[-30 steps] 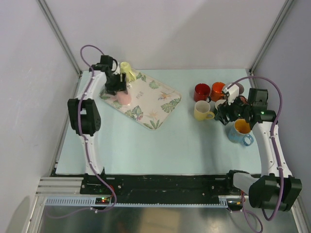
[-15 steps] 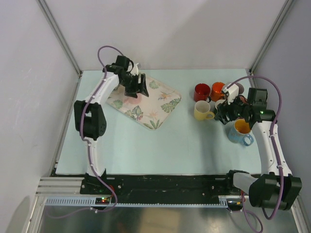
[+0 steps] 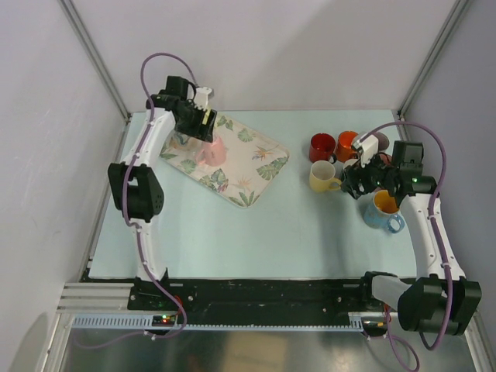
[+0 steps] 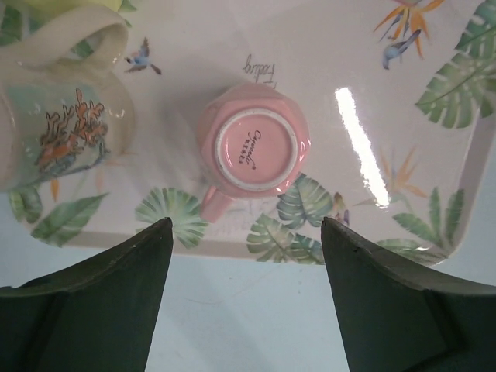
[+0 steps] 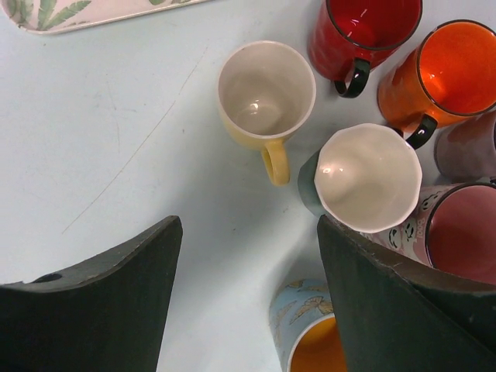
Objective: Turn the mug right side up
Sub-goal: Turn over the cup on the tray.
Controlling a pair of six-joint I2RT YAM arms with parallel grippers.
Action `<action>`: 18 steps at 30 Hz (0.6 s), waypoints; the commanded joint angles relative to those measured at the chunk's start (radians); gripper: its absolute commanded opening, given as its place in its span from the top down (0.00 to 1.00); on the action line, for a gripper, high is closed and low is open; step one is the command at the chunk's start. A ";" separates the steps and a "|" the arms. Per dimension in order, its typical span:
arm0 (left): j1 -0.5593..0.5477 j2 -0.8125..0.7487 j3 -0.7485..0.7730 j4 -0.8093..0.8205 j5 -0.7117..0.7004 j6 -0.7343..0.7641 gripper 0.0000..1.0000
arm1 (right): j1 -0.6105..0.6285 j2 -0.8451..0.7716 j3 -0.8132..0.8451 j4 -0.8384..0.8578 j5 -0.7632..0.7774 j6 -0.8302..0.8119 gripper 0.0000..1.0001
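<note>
Pink mug (image 4: 254,151) sits upside down on the leaf-print tray (image 4: 434,155), base up, handle pointing at the tray's edge. I have the left hand (image 4: 246,229) hanging above it, fingers apart, holding nothing. My right hand (image 5: 249,225) is spread and empty too, over the yellow mug (image 5: 266,91) and its neighbours on the worktop (image 3: 271,232)

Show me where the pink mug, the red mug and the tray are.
pink mug (image 4: 254,149), left wrist view, its upturned base.
red mug (image 5: 372,19), right wrist view, its inside wall.
tray (image 4: 325,54), left wrist view, bare surface beside the glare.
</note>
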 commanded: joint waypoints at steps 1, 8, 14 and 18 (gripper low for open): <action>-0.019 0.032 0.058 -0.005 -0.065 0.197 0.19 | 0.011 -0.001 -0.003 0.044 -0.014 0.016 0.24; -0.029 0.063 0.028 -0.004 -0.018 0.247 0.21 | 0.011 -0.004 -0.015 0.045 -0.013 0.019 0.24; -0.082 0.034 -0.038 -0.004 0.037 0.160 0.22 | 0.013 0.001 -0.018 0.055 -0.017 0.026 0.24; -0.128 0.001 -0.099 -0.004 0.087 0.104 0.24 | 0.017 0.005 -0.019 0.063 -0.016 0.028 0.24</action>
